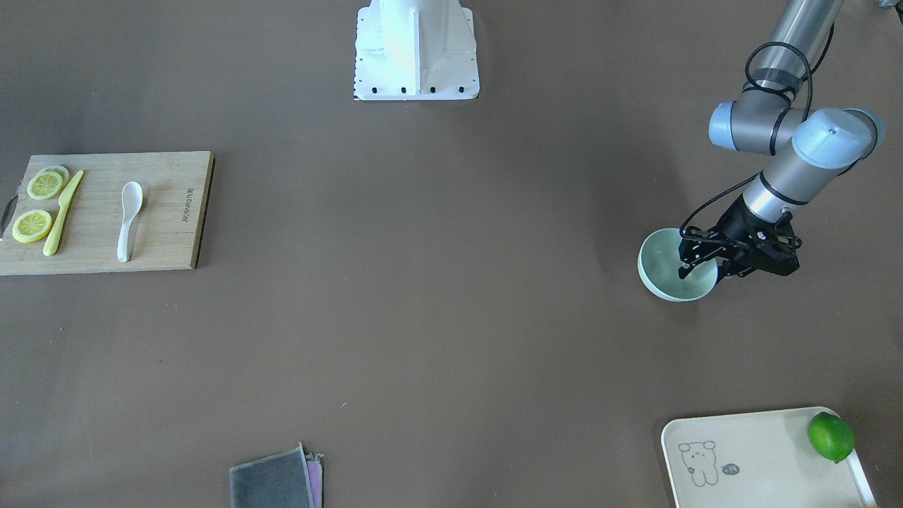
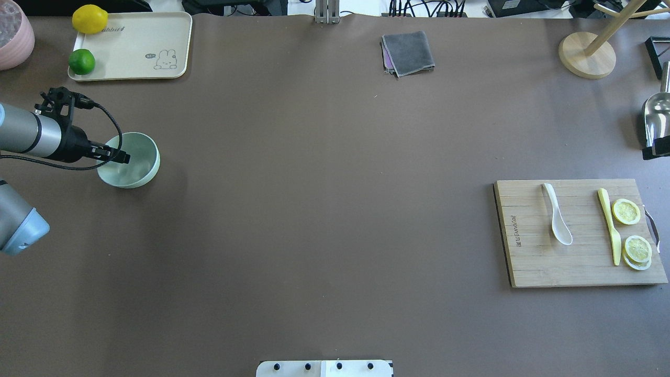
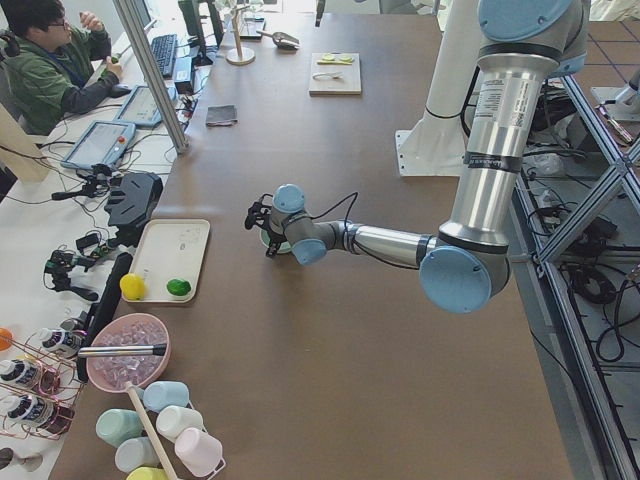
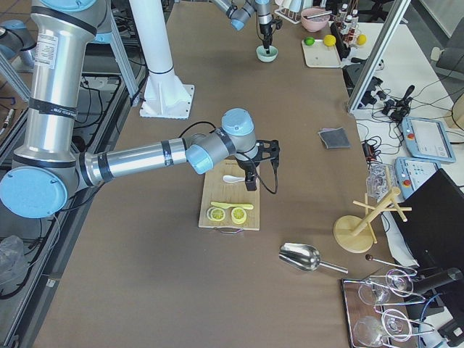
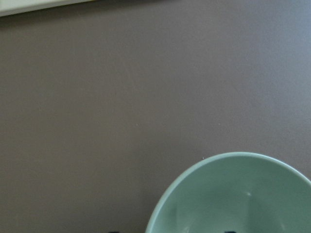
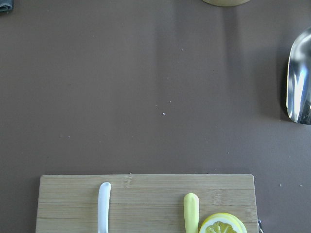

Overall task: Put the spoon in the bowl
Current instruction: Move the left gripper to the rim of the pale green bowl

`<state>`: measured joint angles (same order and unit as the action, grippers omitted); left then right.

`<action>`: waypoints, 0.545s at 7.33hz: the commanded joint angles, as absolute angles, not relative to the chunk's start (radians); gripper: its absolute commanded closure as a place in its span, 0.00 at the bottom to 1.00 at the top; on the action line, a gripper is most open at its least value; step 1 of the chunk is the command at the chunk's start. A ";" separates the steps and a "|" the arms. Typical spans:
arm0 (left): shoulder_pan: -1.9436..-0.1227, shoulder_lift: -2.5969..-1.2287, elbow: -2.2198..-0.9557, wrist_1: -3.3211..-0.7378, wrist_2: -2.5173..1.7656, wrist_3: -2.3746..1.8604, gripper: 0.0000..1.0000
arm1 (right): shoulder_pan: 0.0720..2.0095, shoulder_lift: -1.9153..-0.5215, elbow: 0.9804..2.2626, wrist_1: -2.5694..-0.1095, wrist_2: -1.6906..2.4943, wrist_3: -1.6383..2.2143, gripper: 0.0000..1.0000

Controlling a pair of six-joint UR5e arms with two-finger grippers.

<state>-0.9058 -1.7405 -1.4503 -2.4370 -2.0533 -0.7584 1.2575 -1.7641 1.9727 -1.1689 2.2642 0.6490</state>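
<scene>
Left tool (image 1: 702, 272) gapes astride the smooth round mint bowl (image 1: 659, 264); right tool (image 4: 251, 183) wide open above the cutting board.

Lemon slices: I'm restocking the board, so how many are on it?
3. One lemon slice lies alone beside the yellow knife on the cutting board; a second slice lies partly on top of a third, further along the knife. Others could hide underneath.
</scene>
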 commanded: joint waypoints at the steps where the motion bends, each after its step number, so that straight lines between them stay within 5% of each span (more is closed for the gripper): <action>1: -0.903 -1.788 -1.457 -2.425 -2.055 -0.769 1.00 | 1.256 -1.764 1.973 -1.169 2.264 0.649 0.00; 4: -0.881 -1.909 -1.497 -2.358 -2.079 -0.912 1.00 | 1.258 -1.764 1.974 -1.169 2.266 0.649 0.00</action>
